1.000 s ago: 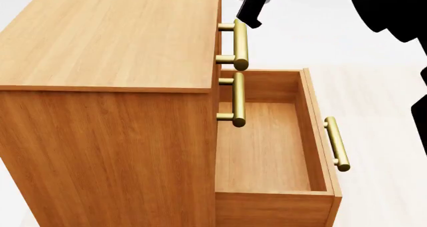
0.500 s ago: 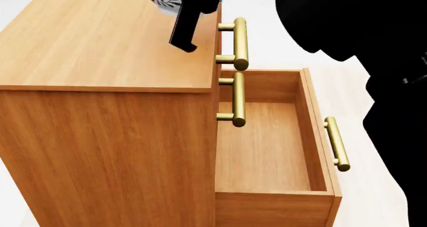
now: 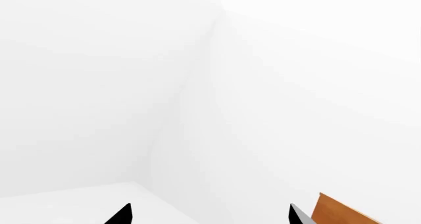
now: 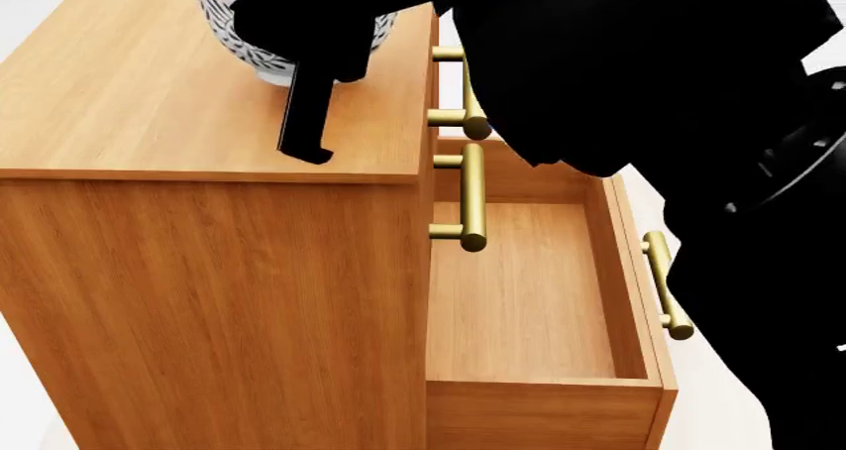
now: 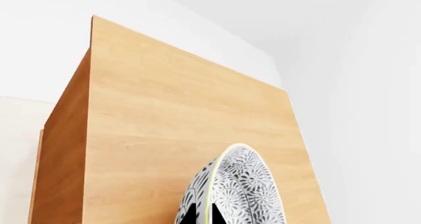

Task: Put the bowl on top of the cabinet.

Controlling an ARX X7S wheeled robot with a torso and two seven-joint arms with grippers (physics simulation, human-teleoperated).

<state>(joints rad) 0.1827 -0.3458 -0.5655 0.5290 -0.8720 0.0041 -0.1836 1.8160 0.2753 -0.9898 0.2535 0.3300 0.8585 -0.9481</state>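
Head view, right claw (image 4: 307,123) pinching bowl (image 4: 264,44), now farther over cabinet (image 4: 158,123), left claw (image 3: 209,215) spread

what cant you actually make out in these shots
- Whether the bowl touches the cabinet top: head view, black right arm covers it; right wrist view, frame edge cuts it off.
- Right gripper grip: only dark tips at the rim.
- Left gripper: just fingertips, facing white walls.

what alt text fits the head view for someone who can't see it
A black right gripper holds a patterned bowl just over the top of an orange-brown wooden cabinet. Its lower drawer stands open and empty, with brass handles.
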